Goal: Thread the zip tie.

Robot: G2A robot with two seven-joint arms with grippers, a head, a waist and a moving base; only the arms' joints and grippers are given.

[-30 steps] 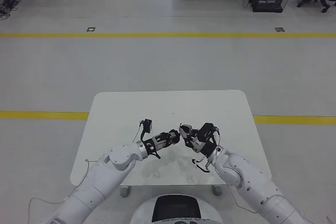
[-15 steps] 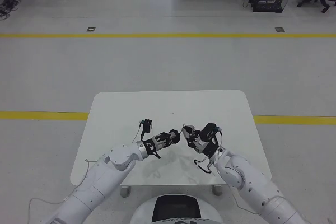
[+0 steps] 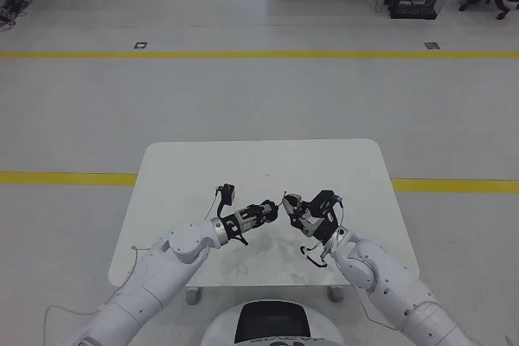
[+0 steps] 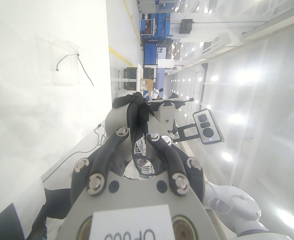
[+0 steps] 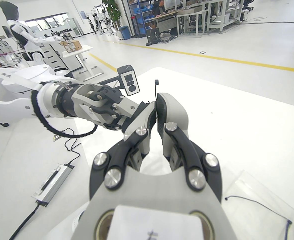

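A thin black zip tie (image 5: 156,88) stands upright between my right gripper's (image 5: 157,107) fingertips, its small head uppermost, and that gripper is shut on the strip. My left gripper (image 5: 150,111) comes in from the side with its tips just short of the right fingers. In the left wrist view the left gripper (image 4: 136,103) has its black pads pressed together; whether anything lies between them is hidden. From the top, both grippers nearly meet above the table's middle, left (image 3: 274,213) and right (image 3: 286,208), with the zip tie (image 3: 284,198) poking up.
A clear plastic bag (image 4: 62,63) lies flat on the white table (image 3: 242,164) holding another black tie (image 4: 83,68); the same bag (image 5: 259,193) sits close under my right arm. The table's rounded edges drop to open floor.
My right gripper has drifted slightly to the right with the zip tie, opening a small gap from where it was. The left arm has held its place.
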